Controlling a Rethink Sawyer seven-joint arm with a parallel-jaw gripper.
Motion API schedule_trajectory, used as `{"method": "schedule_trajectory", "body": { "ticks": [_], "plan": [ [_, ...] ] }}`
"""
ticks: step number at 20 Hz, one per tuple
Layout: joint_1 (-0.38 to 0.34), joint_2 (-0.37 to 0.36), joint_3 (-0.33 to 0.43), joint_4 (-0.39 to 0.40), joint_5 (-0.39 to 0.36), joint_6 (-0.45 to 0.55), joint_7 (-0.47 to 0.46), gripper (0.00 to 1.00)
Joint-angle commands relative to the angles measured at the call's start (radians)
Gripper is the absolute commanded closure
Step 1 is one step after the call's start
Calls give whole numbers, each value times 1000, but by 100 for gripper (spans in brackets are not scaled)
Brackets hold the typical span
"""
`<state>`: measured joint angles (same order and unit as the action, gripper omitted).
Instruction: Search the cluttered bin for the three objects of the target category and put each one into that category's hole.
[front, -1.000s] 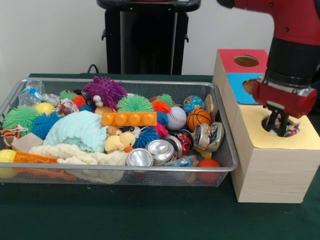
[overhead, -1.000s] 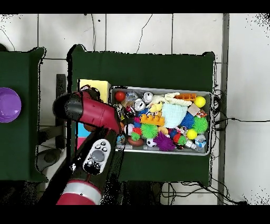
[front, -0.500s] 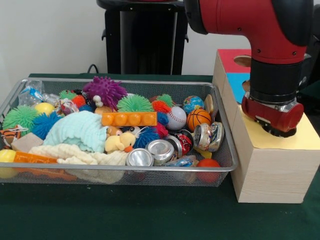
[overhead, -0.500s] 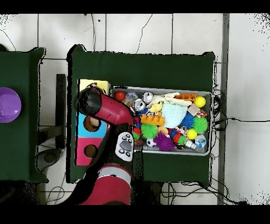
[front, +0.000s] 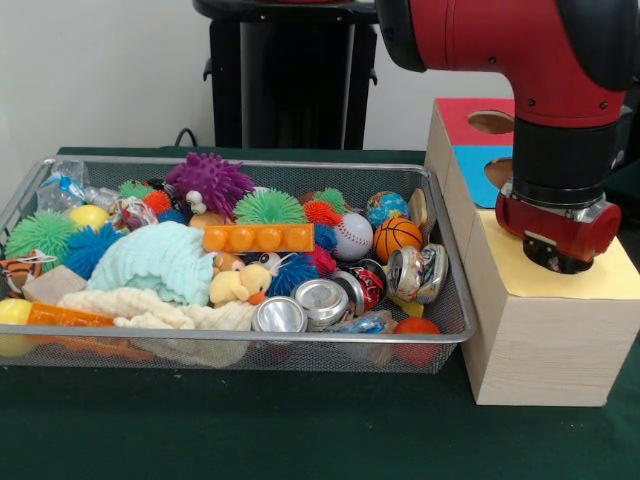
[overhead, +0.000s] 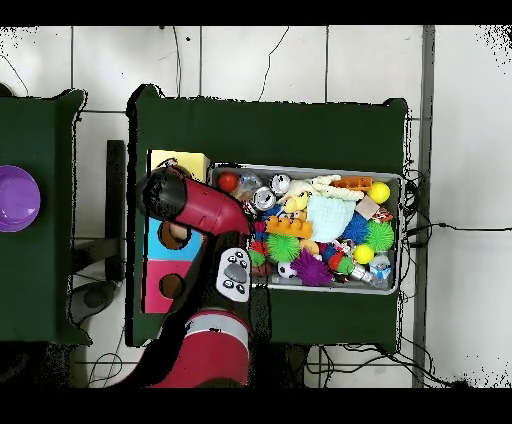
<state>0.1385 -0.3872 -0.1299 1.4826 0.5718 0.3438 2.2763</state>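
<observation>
A wire mesh bin (front: 445, 330) holds a heap of toys and crushed cans. The wooden box (front: 545, 340) to its right has a yellow top (front: 610, 275), a blue section (front: 478, 172) and a red section (front: 465, 115), each with a round hole. My gripper (front: 557, 256) sits low over the yellow section's hole, and the red wrist (front: 560, 220) hides what is under it. In the overhead view the arm's red elbow (overhead: 168, 194) covers the yellow section (overhead: 190, 160). Nothing held shows.
Crushed cans (front: 322, 298) lie at the bin's front right by an orange basketball (front: 397, 237) and a baseball (front: 352, 236). Spiky balls (front: 210, 182), a mint cloth (front: 155, 262) and an orange block (front: 258, 238) fill the middle. A purple bowl (overhead: 15, 198) stands on a side table.
A second ago my gripper's tips showed in the yellow hole beside something colourful. The wrist has since dropped over the hole, then shifted slightly right.
</observation>
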Motion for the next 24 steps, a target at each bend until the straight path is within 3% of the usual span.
{"method": "schedule_trajectory", "body": {
  "ticks": [1, 4, 11, 24],
  "plan": [
    [-13, 112, 134, 54, -87, -27, 23, 0],
    [24, 121, 82, 30, -90, -27, 58, 0],
    [44, 129, 48, 4, -73, 41, 90, 0],
    [52, 67, 24, 40, -70, 101, 106, 0]
  ]
}}
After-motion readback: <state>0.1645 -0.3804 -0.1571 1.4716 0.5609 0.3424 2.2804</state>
